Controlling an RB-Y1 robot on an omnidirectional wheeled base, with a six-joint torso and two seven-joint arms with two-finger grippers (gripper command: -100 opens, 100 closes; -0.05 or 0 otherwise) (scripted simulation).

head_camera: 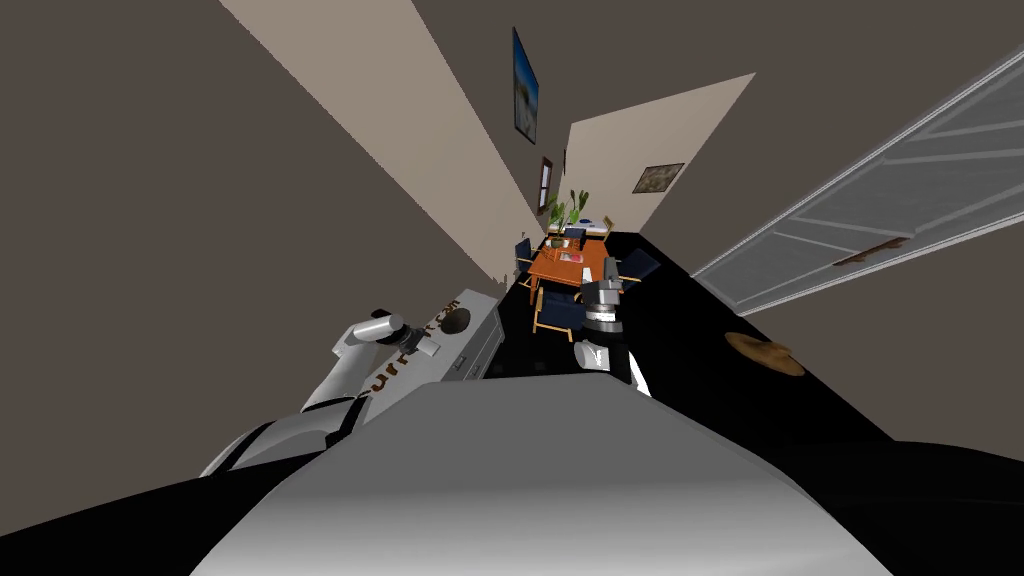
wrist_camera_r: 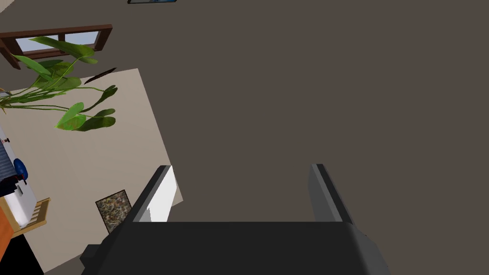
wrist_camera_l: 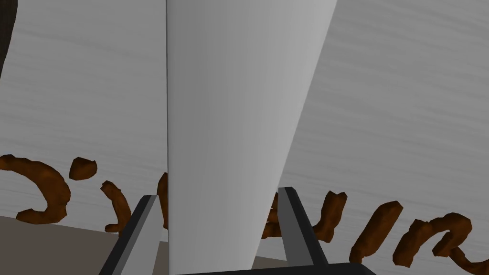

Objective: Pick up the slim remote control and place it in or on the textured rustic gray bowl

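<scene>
Carrying step: left gripper [wrist_camera_l: 217, 193] clamps slim plain light-grey slab remote [wrist_camera_l: 229, 95] above white brown-lettered cabinet top [wrist_camera_l: 406, 95] | right gripper [wrist_camera_r: 239, 167] spread, empty | next, likely: shift to nearby dark round bowl [head_camera: 455, 320], lower, release.

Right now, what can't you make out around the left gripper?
Remote, in the left gripper: far end cut off by the left wrist view's edge.
Bowl: too small in the head view to tell its inside.
Brown letters on the cabinet: partly behind the remote, cut by edges; unreadable.
</scene>
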